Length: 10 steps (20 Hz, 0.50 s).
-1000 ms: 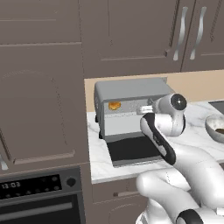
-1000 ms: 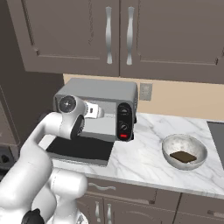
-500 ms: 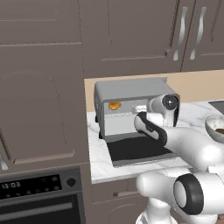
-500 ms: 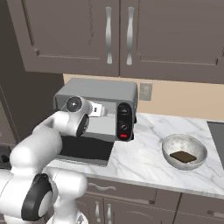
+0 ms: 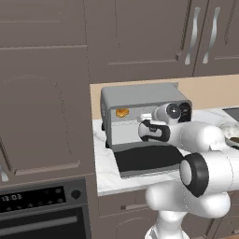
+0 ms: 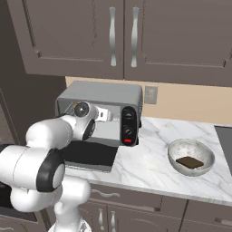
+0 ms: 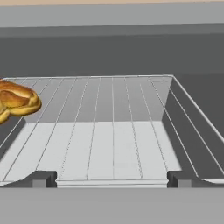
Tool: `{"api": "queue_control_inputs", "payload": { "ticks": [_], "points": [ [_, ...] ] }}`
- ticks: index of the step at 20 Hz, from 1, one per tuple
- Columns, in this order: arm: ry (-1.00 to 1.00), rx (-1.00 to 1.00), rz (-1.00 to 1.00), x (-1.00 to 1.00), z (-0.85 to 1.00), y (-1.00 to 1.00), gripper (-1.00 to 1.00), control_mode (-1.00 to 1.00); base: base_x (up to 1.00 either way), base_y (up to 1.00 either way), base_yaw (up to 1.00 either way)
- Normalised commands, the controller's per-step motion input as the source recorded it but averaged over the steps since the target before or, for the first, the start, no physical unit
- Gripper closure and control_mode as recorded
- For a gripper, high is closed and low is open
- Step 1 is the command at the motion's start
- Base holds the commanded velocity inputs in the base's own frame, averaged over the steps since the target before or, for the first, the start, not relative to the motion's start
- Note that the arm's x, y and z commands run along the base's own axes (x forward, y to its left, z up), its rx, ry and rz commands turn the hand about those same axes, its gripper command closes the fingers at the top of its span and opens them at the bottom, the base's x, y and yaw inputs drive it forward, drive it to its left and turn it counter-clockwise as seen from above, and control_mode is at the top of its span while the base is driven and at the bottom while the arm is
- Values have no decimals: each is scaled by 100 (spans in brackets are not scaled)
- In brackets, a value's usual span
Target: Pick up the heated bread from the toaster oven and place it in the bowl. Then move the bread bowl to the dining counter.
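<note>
My claw [image 7: 112, 179] is spread wide, its tips at the front edge of the toaster oven's [image 5: 140, 112] wire rack [image 7: 109, 131]. The heated bread [image 7: 15, 101] sits at the rack's left edge, off my line. I judge I'm at the reach-in step; next I must shift left over it, then close.

A built-in black oven [image 5: 42, 210] with a lit clock is set low, brown cabinet doors [image 6: 122, 36] with silver handles are mounted above
</note>
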Motion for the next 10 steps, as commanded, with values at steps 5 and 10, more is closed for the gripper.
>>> {"api": "queue_control_inputs", "payload": {
  "ticks": [5, 10],
  "points": [
    [0, 0, 0, 42, -28, 3, -100, -100, 0, 0, 0],
    [0, 0, 0, 37, -27, 4, -100, -100, 0, 0, 0]
  ]
}}
